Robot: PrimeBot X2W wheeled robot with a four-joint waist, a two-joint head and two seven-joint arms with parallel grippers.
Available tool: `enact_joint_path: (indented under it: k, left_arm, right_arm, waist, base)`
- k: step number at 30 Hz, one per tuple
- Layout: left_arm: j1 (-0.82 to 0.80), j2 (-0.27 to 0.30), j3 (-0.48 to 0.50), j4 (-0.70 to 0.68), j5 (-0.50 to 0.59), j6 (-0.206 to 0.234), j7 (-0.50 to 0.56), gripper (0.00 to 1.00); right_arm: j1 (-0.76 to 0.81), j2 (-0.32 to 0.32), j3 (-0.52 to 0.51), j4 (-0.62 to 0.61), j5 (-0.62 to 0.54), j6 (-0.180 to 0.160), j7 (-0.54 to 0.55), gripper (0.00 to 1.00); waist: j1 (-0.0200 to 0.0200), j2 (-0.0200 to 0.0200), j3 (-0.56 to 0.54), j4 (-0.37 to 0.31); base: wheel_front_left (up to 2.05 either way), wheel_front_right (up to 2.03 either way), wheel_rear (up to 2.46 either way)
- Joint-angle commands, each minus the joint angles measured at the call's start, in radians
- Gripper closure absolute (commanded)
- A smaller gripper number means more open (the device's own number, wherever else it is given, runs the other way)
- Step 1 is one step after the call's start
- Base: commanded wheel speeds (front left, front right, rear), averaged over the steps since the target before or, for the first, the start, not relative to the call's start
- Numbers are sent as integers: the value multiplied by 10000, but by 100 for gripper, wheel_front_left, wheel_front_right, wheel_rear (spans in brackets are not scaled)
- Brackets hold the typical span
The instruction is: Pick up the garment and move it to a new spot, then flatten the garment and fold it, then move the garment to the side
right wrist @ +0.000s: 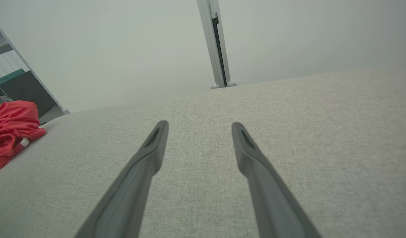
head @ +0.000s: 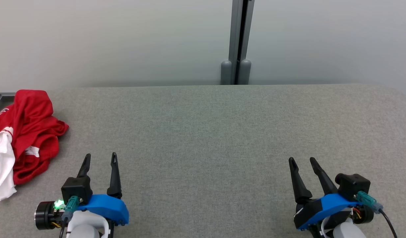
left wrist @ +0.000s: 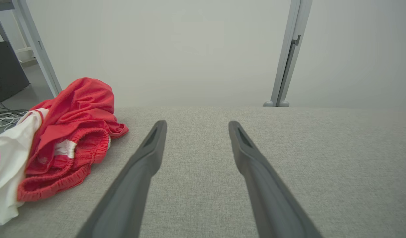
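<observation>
Reaching toward nine o'clock with your spread, empty left gripper [head: 100, 154], pinch the crumpled red-and-white garment [head: 34, 125] by its bunched top; your right gripper [head: 302, 159] is likewise spread.

Grey woven tabletop [head: 203, 132] spanning near to far. Pale plain wall [head: 123, 39] behind. Grey upright post [head: 237, 43] at far edge, right of centre. Dark cabinet [left wrist: 4, 72], loose cables [left wrist: 4, 116] far left.

The garment [head: 27, 132] is showing bright red with white panels; the worktop [head: 222, 132] is showing flecked grey; the wall [head: 123, 39] is showing pale grey.
</observation>
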Motion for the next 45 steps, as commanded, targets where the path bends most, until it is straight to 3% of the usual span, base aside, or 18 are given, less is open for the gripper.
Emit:
enact_joint_path:
  k: [1, 45]
  left_arm:
    - [-202, 62, 11, 41, 228, 54, -99, 0]
    - [-217, 180, 152, 372, 303, 225, -168, 0]
  right_arm:
    - [-166, -84, 6, 51, -198, 26, -104, 0]
    - [-50, -78, 78, 231, -391, 27, -184, 0]
  waist:
    - [0, -1, 1, -8]
    - [0, -1, -8, 217]
  base:
    - [0, 0, 0]
    - [0, 0, 0]
